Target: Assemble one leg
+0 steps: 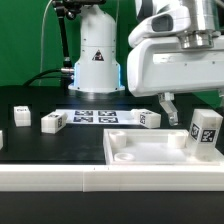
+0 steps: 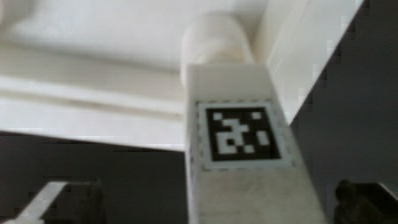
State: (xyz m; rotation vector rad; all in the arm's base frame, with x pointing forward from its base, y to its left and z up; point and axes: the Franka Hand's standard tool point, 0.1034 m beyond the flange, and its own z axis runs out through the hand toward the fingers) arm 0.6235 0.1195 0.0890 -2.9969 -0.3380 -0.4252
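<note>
On the counter (image 1: 40, 145), the panel (image 1: 140, 158) lies in front. The leg (image 1: 205, 131) stands upright at its near corner on the exterior view's right, below my end effector (image 1: 183, 103). Behind the panel lies the marker board (image 1: 98, 117).

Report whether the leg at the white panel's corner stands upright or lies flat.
Upright: the leg stands on end, tag showing, at the panel corner on the exterior view's right. Socketed or not: cannot tell.

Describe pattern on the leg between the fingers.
White leg with a black-and-white square tag; best in wrist view.
</note>
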